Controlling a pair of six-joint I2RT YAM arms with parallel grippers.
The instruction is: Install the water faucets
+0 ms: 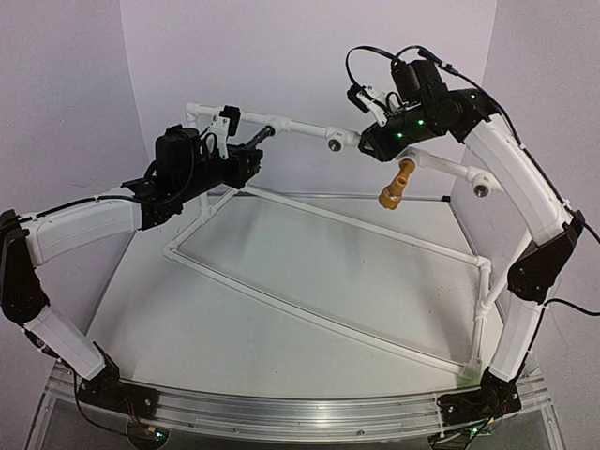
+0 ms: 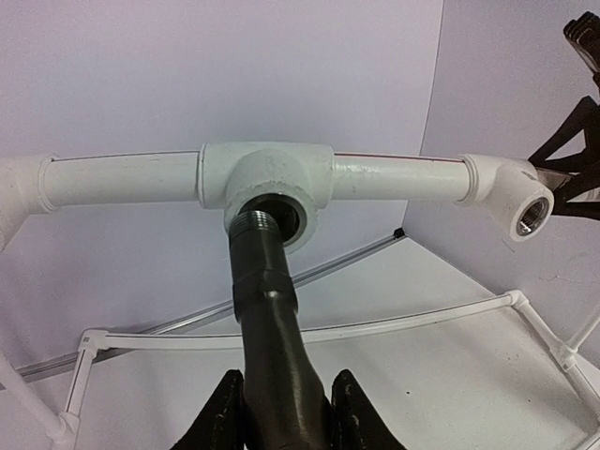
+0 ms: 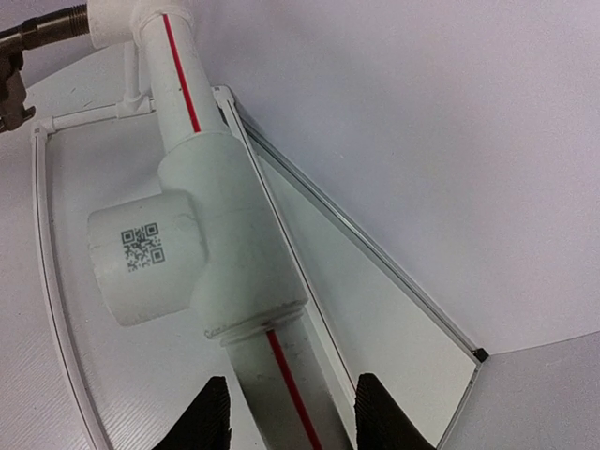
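The matte black faucet (image 2: 267, 309) is in my left gripper (image 2: 286, 417), which is shut on its body. Its threaded end sits at the metal mouth of a white tee socket (image 2: 272, 183) on the raised pipe; how far it is threaded in does not show. In the top view the black faucet (image 1: 255, 148) points at that tee (image 1: 273, 125). The brass-yellow faucet (image 1: 397, 183) hangs angled down from a socket on the right pipe section. My right gripper (image 3: 292, 412) straddles the red-striped white pipe (image 3: 281, 384), with a narrow gap at the right finger.
A white pipe frame (image 1: 328, 314) lies on the table and carries the raised rail. An open elbow socket (image 2: 520, 206) is at the rail's bend, and another open socket (image 1: 483, 187) is at the far right. A tee with a QR label (image 3: 141, 253) is ahead of my right gripper.
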